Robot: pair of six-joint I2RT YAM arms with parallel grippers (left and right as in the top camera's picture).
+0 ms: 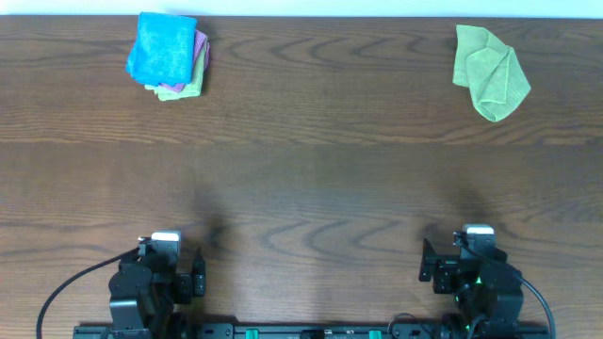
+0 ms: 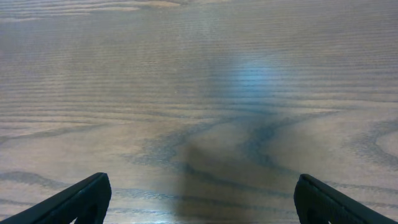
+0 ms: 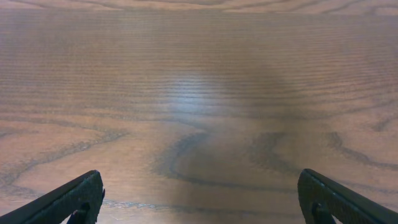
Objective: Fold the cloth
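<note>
The cloth (image 1: 489,71) is light lime-green and lies crumpled at the far right of the wooden table, seen only in the overhead view. My left gripper (image 1: 168,247) sits at the near left edge, far from the cloth. In the left wrist view its fingers (image 2: 202,193) are spread wide over bare wood with nothing between them. My right gripper (image 1: 477,235) sits at the near right edge, straight in front of the cloth but far from it. Its fingers (image 3: 202,193) are also spread wide and empty.
A stack of folded cloths stands at the far left: a bright blue one (image 1: 163,48) on top, pink and green ones (image 1: 191,79) under it. The table's back edge (image 1: 301,18) runs just behind both cloth groups.
</note>
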